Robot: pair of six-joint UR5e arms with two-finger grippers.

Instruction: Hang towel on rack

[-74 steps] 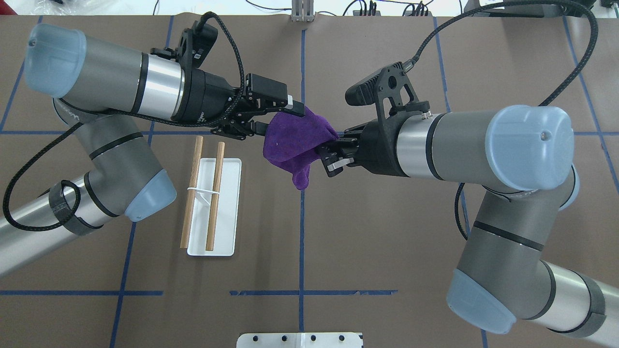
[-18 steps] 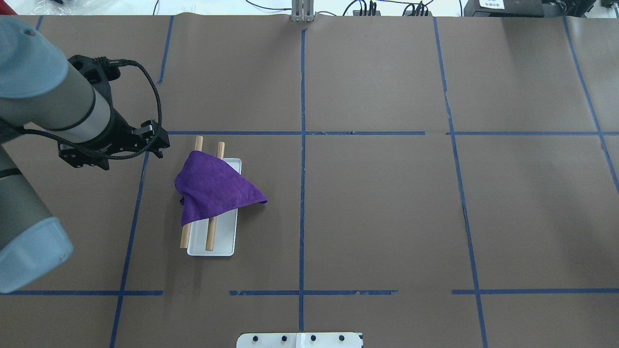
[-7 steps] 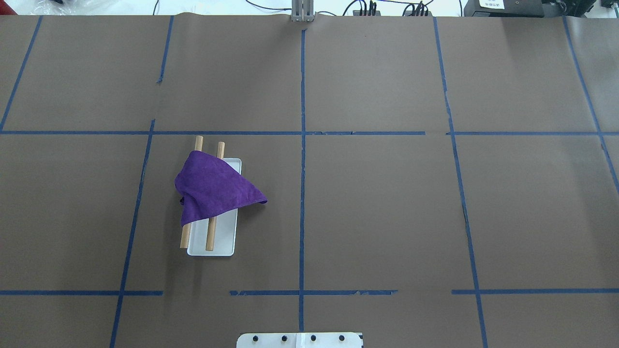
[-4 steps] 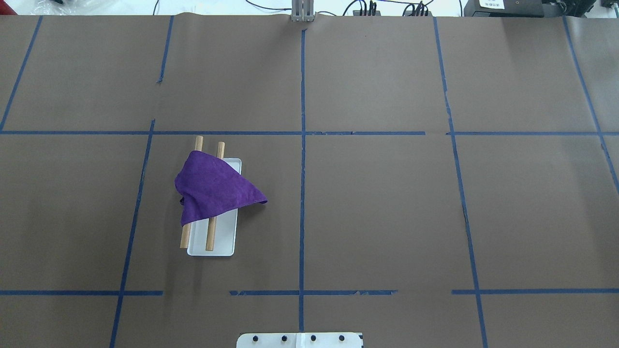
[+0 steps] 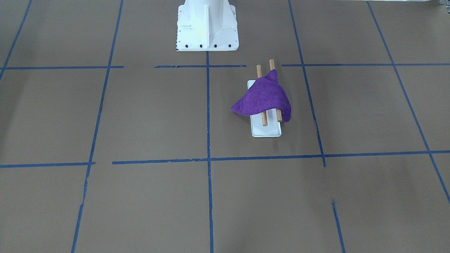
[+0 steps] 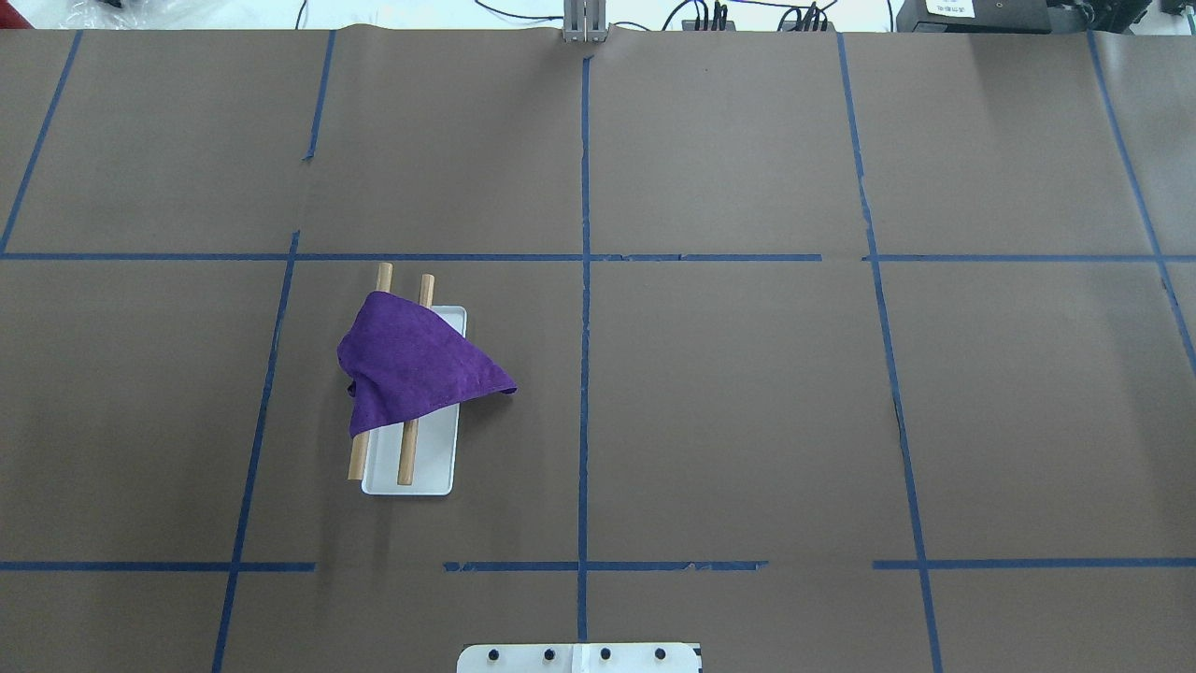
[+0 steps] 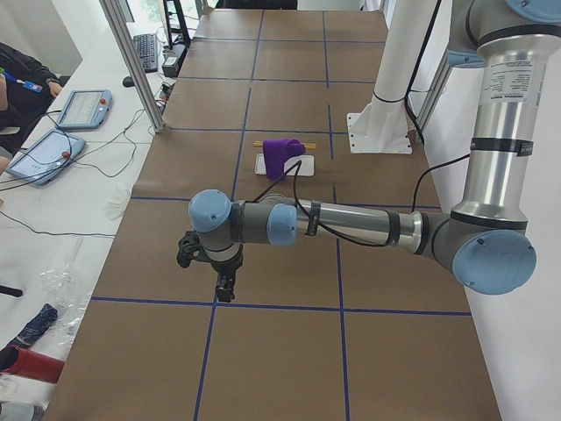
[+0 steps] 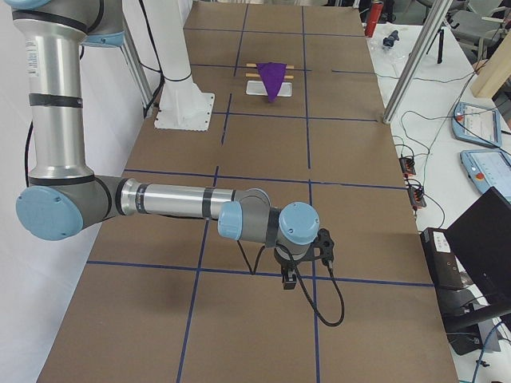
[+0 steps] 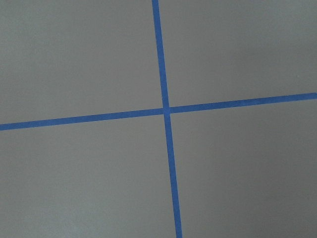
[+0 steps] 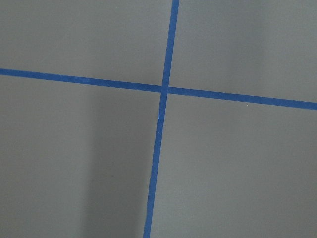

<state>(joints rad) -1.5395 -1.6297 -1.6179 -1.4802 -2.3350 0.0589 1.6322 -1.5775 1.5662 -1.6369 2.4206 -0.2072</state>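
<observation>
My left gripper (image 7: 224, 288) hangs over the table's (image 6: 747, 421) left end; I cannot tell if it is open or closed. The towel (image 6: 411, 365) lies draped over both rods (image 6: 407, 458) of the rack (image 6: 411, 480), at 9 o'clock from the table's middle, with one corner poking toward 3 o'clock. My right gripper (image 8: 291, 279) hangs over the right end, and I cannot tell its state either

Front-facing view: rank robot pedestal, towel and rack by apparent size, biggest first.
1. robot pedestal: largest, even though the top edge of the view cuts it off.
2 and 3. towel and rack: too close to rank. The towel spreads wider, the rack runs longer, and the towel hides the rack's middle.
</observation>
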